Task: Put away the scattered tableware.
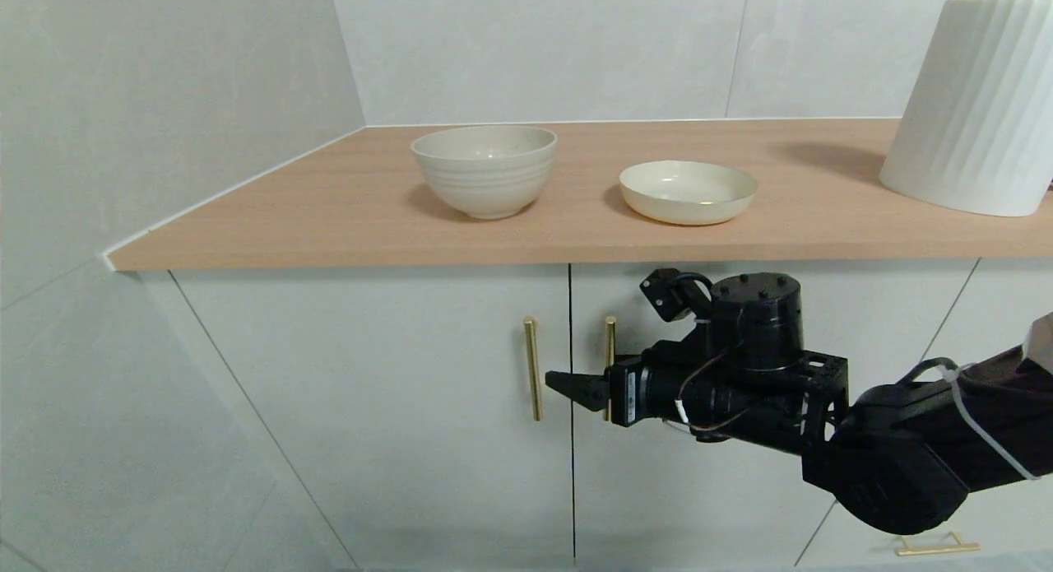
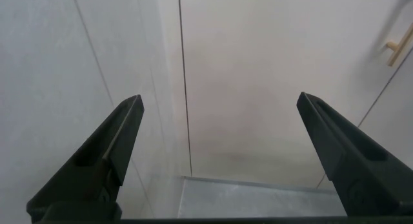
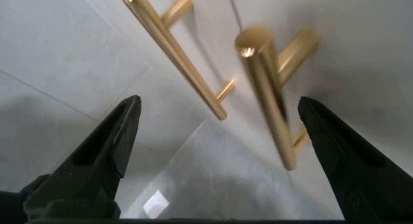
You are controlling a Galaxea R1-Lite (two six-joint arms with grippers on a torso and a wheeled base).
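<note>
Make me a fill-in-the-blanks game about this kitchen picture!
The bowl sits to the ___ of the dish on the counter.
The cabinet doors are ___.
The right gripper hovers by two ___ handles.
Its fingers are ___.
Missing words: left; closed; gold; open.

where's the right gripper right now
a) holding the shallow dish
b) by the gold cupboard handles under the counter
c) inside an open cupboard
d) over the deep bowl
B: the right gripper is open beside the two gold handles on the shut cupboard doors, below the counter where the bowl and dish sit.
</note>
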